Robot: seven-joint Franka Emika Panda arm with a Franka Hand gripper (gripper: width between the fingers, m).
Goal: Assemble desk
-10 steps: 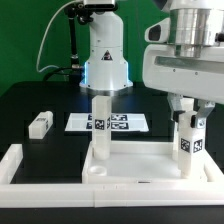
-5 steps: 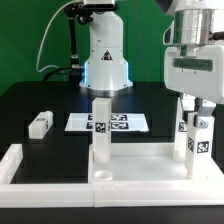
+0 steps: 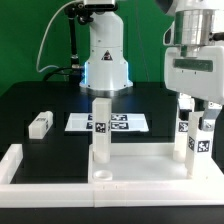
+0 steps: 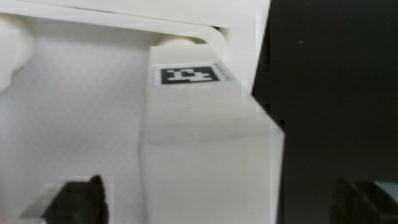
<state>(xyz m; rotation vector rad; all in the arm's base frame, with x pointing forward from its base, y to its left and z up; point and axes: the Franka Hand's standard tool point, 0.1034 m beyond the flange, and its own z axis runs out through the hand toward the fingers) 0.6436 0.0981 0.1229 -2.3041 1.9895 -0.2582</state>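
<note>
Exterior view: the hand [image 3: 195,130] hangs over the desk panel [image 3: 140,165] at the exterior view's right. It is spread wide, its fingers [image 3: 182,124] flanking an upright leg [image 3: 196,152] without gripping it. That leg stands on the panel. A second leg [image 3: 101,135] stands upright near the panel's end on the exterior view's left. A third leg [image 3: 39,124] lies loose on the black tabletop [image 3: 40,98], apart from the marker board [image 3: 130,122]. The wrist view shows a gap between one dark fingertip [image 4: 374,200] and the tagged leg.
</note>
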